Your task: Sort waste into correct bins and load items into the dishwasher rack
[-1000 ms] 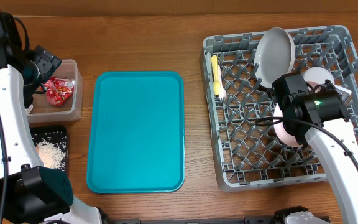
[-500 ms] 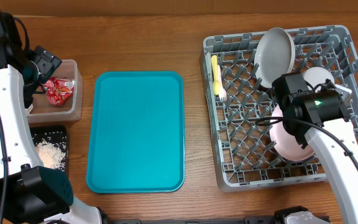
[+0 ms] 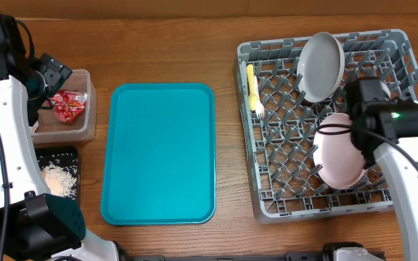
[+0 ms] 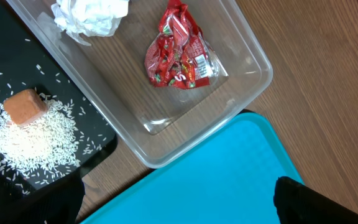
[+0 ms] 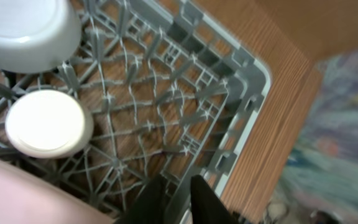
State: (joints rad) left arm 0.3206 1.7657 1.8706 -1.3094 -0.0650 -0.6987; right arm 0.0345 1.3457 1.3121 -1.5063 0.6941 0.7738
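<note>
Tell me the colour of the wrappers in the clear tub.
The wrappers are shiny red; the left wrist view shows them best.

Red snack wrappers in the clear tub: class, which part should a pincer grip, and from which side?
Probably pinch the red wrappers at their bunched middle, from above: the clear tub has walls blocking sideways approaches, and crumpled folds give ridges to grip.

My widest open lane runs over the teal tray [image 3: 158,152], flat and bare between the clear tub [image 4: 185,118] and the dishwasher rack [image 3: 303,210]. Inside the rack, the left and near cells stand free except for their upright pegs [image 3: 281,145]. The white plate [image 3: 321,65] leaning at the back, the pink plate [image 3: 339,159] on the right and the yellow spoon [image 3: 252,87] along the left wall block the rest. My right arm [image 3: 412,188] covers the rack's right side. In the tub, red wrappers [image 4: 178,53] and a napkin [image 4: 92,15] leave only the corner beside the teal tray open.
</note>
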